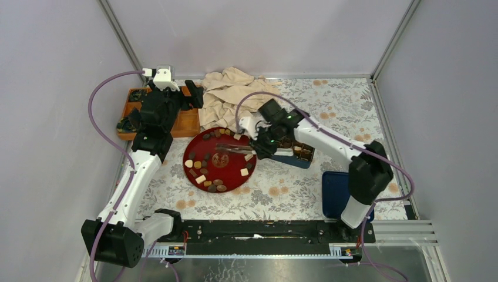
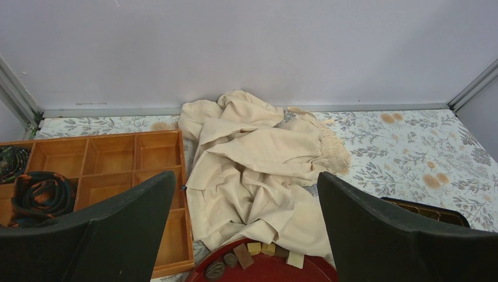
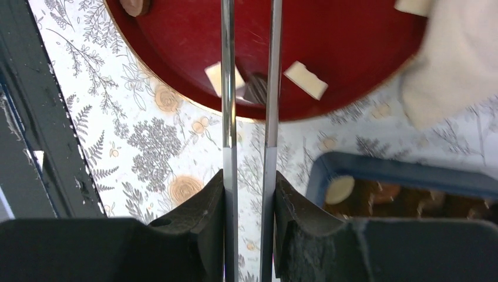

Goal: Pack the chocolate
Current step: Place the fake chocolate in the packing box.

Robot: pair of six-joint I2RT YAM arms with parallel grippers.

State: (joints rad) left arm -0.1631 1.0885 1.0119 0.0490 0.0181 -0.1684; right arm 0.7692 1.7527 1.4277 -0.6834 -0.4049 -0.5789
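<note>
Several pieces of chocolate [image 1: 201,178], dark, light brown and cream, lie scattered on a round red plate [image 1: 232,170]. My right gripper [image 1: 258,147] is shut on a pair of metal tongs [image 1: 232,148] that reach left over the plate. In the right wrist view the gripper [image 3: 249,179] pinches the tongs [image 3: 228,88], whose two arms stay slightly apart. A dark piece [image 3: 256,89] shows between them, with cream pieces [image 3: 306,80] beside it; I cannot tell whether it is gripped. My left gripper [image 2: 245,176] hangs open above the wooden tray's right side, holding nothing.
A blue box [image 1: 296,154] holding some pieces sits right of the plate, with its lid [image 1: 336,194] nearer the front. A crumpled beige cloth [image 1: 232,94] overlaps the plate's back. A wooden compartment tray [image 1: 185,123] stands at the back left with a dark rolled item [image 2: 38,194].
</note>
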